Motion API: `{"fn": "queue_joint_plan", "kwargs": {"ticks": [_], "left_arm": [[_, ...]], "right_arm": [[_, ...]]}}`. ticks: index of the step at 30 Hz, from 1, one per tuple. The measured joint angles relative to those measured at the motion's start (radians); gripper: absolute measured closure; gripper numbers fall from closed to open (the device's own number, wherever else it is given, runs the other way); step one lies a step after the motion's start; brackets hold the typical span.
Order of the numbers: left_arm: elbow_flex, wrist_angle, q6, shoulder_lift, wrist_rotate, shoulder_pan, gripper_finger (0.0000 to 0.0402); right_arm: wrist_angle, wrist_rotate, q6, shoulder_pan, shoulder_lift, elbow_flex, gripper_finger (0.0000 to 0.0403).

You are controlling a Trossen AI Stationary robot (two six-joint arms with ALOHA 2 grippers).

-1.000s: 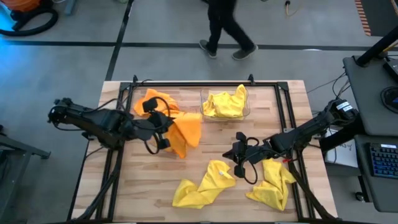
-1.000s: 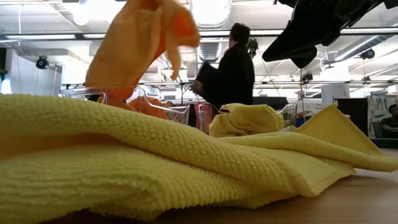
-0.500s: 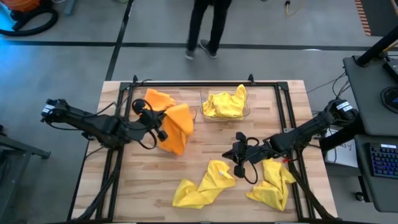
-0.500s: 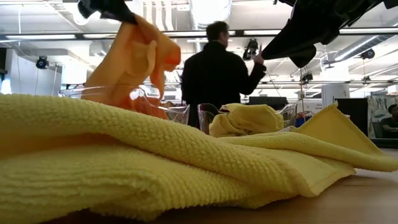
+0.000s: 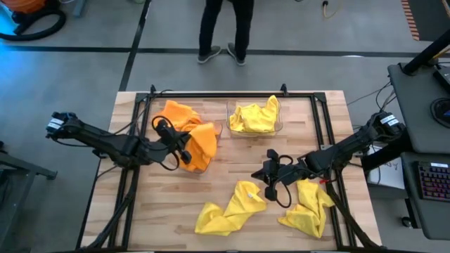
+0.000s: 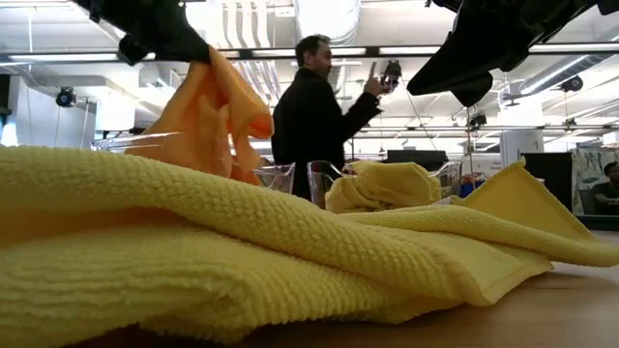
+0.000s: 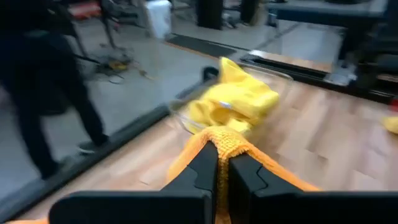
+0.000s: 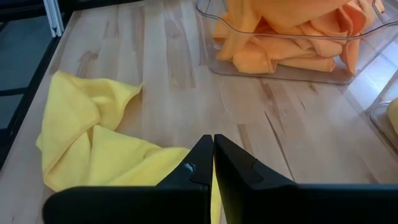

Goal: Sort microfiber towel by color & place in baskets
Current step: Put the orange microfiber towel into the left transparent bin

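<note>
**Orange towel held over the left tub, right arm idle above the yellow cloths**

High view: no legible writing shows anywhere. The wooden table (image 5: 232,151) has pale planks and a black metal frame (image 5: 232,94) along its edges; grey floor lies around it, and a person's legs (image 5: 225,31) stand beyond the far edge. The left gripper (image 5: 184,149) is pressed together on an orange towel (image 5: 202,144), which hangs at the near edge of the left basket (image 5: 188,119), where more orange cloth lies. The right basket (image 5: 254,119) just beside it holds yellow towels. The right gripper (image 5: 271,172) sits near the table's middle, fingers pressed together and holding nothing, between a loose yellow towel (image 5: 228,207) on the near side and another yellow towel (image 5: 309,207) toward the right edge.

Low view: a yellow towel (image 6: 242,251) fills the foreground, its looped weave plain to see. Behind it the orange towel (image 6: 208,121) hangs from the left gripper, above the clear rim of the tub. A person (image 6: 314,116) in dark clothes stands in the room, one arm raised, under ceiling lights and ducts. A dark arm (image 6: 493,43) comes in at the upper right.

Left wrist view: the two dark fingers (image 7: 202,171) pinch a fold of orange towel (image 7: 233,143); past it stands the clear basket with yellow cloth (image 7: 239,99) on the wood.

Right wrist view: the closed fingers (image 8: 199,165) hover over a yellow towel (image 8: 87,134); farther off, the tub of orange towels (image 8: 292,37).
</note>
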Motion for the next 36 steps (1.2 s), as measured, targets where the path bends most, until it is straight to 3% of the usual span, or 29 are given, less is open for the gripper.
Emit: {"fn": "queue_joint_plan", "kwargs": {"ticks": [9, 18, 36], "left_arm": [[-0.005, -0.094, -0.127, 0.015, 0.102, 0.0, 0.0401], [-0.006, -0.184, -0.228, 0.024, 0.308, 0.0, 0.0402], [-0.006, -0.455, -0.436, 0.151, 0.321, 0.0, 0.0402]], "right_arm": [[0.0, 0.0, 0.009, 0.0, 0.0, -0.01, 0.0394], [0.0, 0.0, 0.008, 0.0, 0.0, -0.011, 0.0394], [0.003, 0.0, 0.008, 0.0, 0.0, -0.011, 0.0394]]}}
